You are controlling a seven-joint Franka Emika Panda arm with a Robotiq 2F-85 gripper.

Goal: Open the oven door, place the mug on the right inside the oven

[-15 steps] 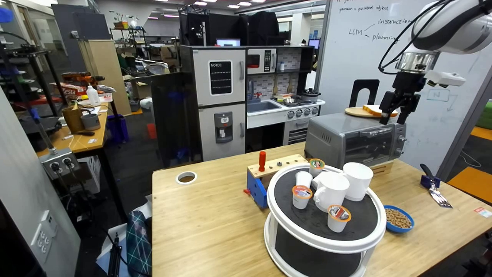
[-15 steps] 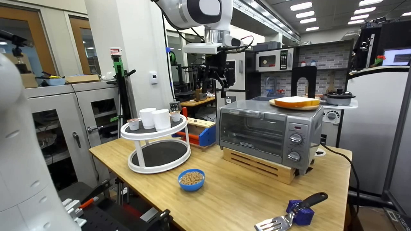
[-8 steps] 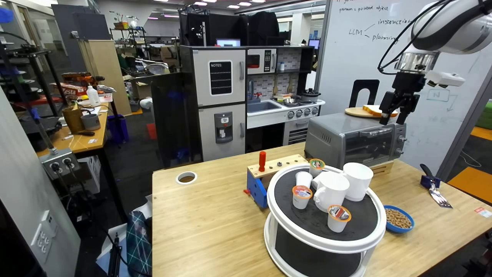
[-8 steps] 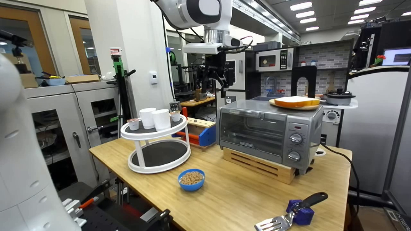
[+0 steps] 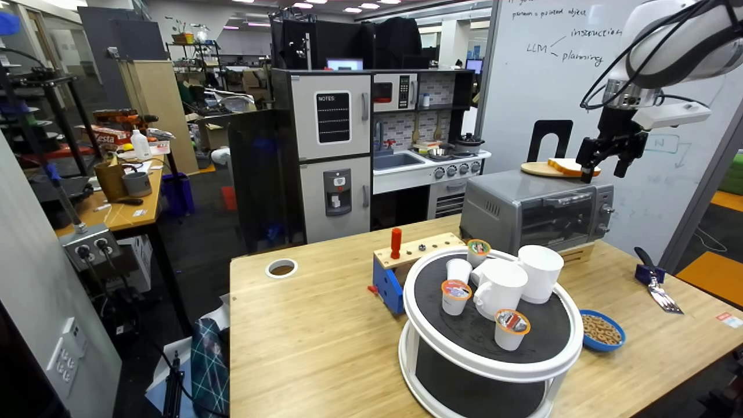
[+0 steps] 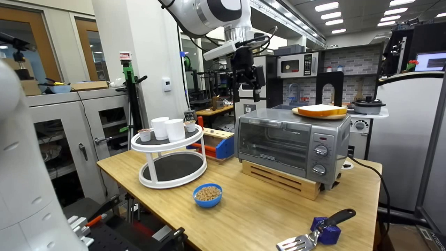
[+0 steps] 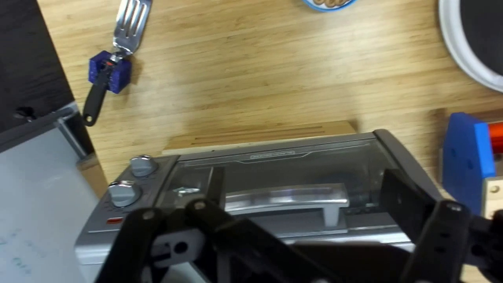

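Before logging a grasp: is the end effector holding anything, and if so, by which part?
Nothing is held: the end effector hangs open above the oven. In the wrist view, the door handle shows lower down, ungripped.

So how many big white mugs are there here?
2, both on top of the round stand: one mug closer to the oven, the other mug beside it, farther from the oven. I see no others.

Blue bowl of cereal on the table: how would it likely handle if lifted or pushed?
The blue bowl is probably fairly stiff, as its rim looks evenly round. The cereal rings inside look loose and would likely spill on a tilt. Its sides flare towards the top, so a push near the rim might tip it.
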